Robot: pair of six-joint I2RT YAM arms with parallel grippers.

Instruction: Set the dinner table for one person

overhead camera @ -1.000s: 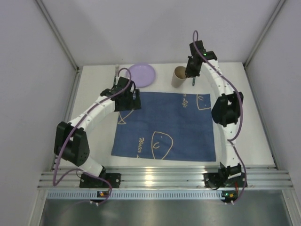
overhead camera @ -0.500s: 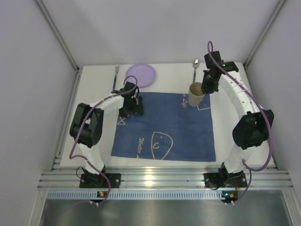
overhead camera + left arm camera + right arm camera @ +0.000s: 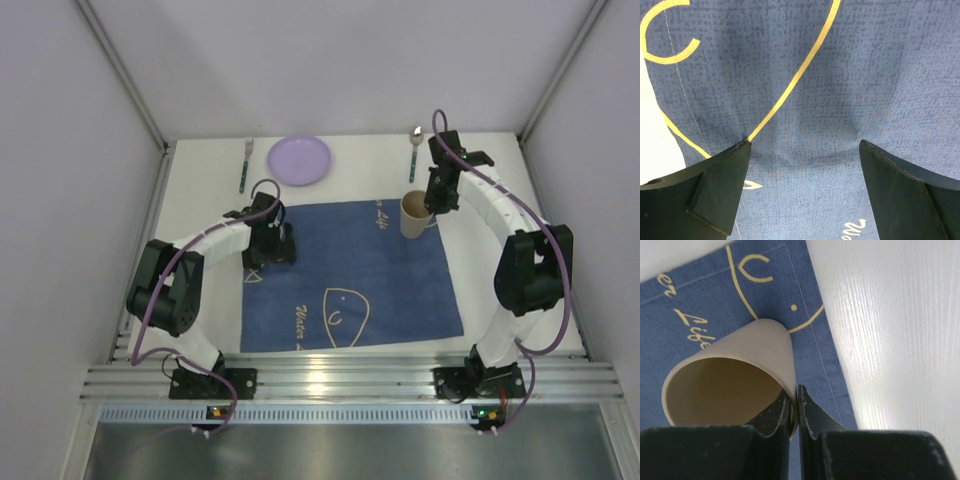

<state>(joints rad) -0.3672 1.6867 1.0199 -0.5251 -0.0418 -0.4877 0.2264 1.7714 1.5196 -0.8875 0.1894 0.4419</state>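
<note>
The white dinner table (image 3: pixel 195 195) carries a dark blue placemat (image 3: pixel 350 275) with yellow line drawings. A beige cup (image 3: pixel 413 214) is upright at the mat's far right corner. My right gripper (image 3: pixel 433 198) is shut on the cup's rim. In the right wrist view one finger is inside the cup (image 3: pixel 735 365), the other outside, and the right gripper (image 3: pixel 795 402) pinches its wall. I cannot tell if the cup's base touches the mat. My left gripper (image 3: pixel 271 244) hangs open low over the mat's left part, and the left gripper (image 3: pixel 805 145) has only cloth (image 3: pixel 840 75) between its jaws.
A purple plate (image 3: pixel 299 159) lies at the back of the table. A fork (image 3: pixel 246 163) lies to its left, and a spoon (image 3: pixel 415 147) at the back right, behind the cup. Grey walls close in both sides, and a metal rail (image 3: pixel 340 378) runs along the near edge.
The right arm carried the cup from behind the placemat to the mat's far right corner. The left arm folded back, and its gripper slid nearer along the mat's left side.
</note>
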